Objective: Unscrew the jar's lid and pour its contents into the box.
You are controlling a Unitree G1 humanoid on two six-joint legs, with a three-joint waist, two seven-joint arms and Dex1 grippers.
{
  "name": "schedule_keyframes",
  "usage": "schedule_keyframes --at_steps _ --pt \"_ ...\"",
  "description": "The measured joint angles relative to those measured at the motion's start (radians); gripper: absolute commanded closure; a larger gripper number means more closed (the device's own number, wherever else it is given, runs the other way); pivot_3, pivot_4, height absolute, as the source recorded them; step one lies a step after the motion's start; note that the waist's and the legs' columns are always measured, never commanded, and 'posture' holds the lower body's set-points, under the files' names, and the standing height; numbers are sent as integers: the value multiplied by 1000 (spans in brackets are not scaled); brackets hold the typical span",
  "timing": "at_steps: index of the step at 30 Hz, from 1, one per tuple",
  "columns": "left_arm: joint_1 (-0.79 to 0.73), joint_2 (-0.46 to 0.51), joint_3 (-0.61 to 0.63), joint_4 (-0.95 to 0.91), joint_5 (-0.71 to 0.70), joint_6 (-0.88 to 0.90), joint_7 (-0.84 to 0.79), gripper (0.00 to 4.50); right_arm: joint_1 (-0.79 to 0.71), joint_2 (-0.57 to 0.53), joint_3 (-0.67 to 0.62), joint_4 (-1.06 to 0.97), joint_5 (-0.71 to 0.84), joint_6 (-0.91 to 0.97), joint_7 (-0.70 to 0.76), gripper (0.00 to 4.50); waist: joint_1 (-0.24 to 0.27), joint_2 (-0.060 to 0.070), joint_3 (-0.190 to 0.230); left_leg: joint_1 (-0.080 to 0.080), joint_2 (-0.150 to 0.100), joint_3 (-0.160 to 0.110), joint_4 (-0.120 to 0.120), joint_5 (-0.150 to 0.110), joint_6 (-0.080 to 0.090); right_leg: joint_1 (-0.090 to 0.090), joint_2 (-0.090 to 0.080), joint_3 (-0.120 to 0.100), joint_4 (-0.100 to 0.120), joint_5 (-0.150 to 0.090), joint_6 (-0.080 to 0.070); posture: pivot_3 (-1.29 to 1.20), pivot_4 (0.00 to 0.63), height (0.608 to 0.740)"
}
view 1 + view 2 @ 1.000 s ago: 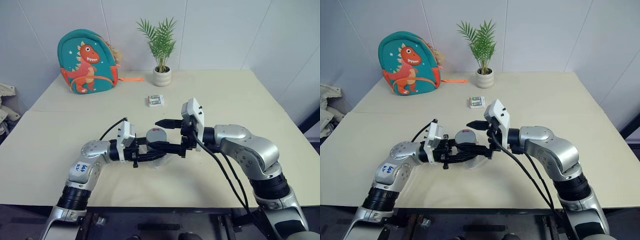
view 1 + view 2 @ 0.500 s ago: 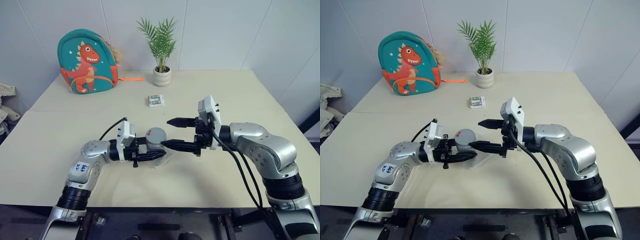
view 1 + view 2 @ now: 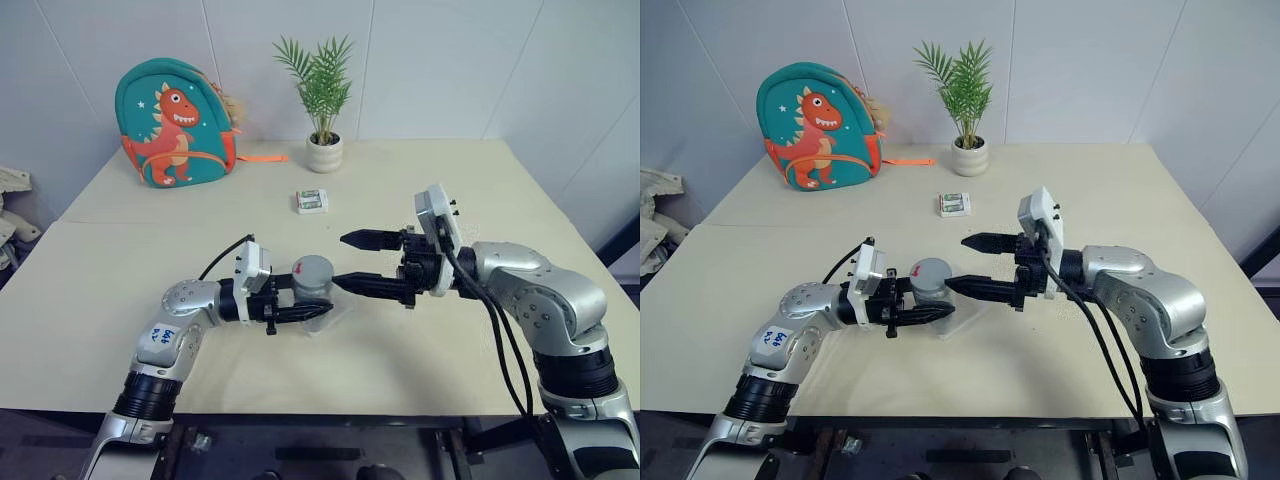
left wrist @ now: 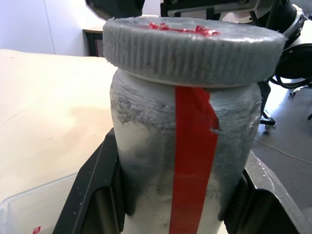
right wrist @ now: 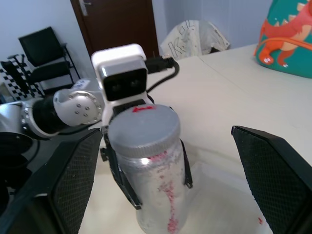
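Item: jar (image 4: pixel 185 161), small, clear, rigid, red label strip down its side; judged light and somewhat slick on the body. Location: upright between the fingers (image 4: pixel 95 195) of the left gripper (image 3: pixel 300 305), which are clenched on its body below the cap, just above the clear box (image 3: pixel 965 322). Closure: lid (image 4: pixel 192 48), grey, ribbed rim, still seated; the ribbing looks the best purchase for twisting. Right gripper (image 3: pixel 362 263): fingers spread wide, grasping nothing, tips level with the lid and just clear of it. Contents: not discernible through the wall.
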Motion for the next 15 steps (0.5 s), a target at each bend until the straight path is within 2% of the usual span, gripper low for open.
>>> schedule_keyframes --at_steps 5,15 --pt "0 0 0 0 0 0 -1 2530 -7 5 6 -1 2 3 -5 29 0 0 0 0 0 0 0 0 0 0 0 0 0 0 0 0 150 740" --pt "0 -3 -1 -1 -1 1 -1 2530 -50 74 132 26 -98 -20 -28 29 1 0 0 0 0 0 0 0 0 0 0 0 0 0 0 0 150 740"
